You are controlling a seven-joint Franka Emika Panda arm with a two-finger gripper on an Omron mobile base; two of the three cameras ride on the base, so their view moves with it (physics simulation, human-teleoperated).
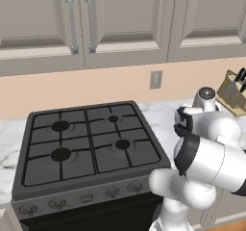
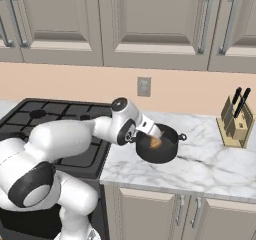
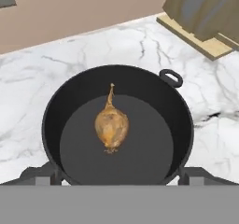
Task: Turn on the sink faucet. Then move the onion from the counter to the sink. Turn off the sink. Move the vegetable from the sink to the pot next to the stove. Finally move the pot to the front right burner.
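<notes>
Onion: the onion lies on its side on the floor of the pot, at the centre of the hand view, its thin stem tip pointing toward the top of the frame; in the right base view it shows as an orange fleck inside the pot.
Pot: sits on the counter just right of the stove, at the middle of the right base view; one small loop handle shows at the upper right of its rim in the hand view.
Gripper: the gripper hangs just above the pot; its jaws are spread wide, holding nothing, and the two dark fingertips stand at the lower left and lower right of the hand view, either side of the pot's near rim.
Stage: judged from this, the onion is delivered and only carrying the pot to the front right burner is left.
Handling: the pot looks rigid and fairly heavy, with smooth walls that may slip; pinching the rim wall or the loop handle seems safest. The onion is loose and round, so it may roll if the pot tilts.
Hidden: in the left base view the arm covers the pot; a second handle on the near side cannot be made out; the knife block is cut off at the top right of the hand view.
</notes>
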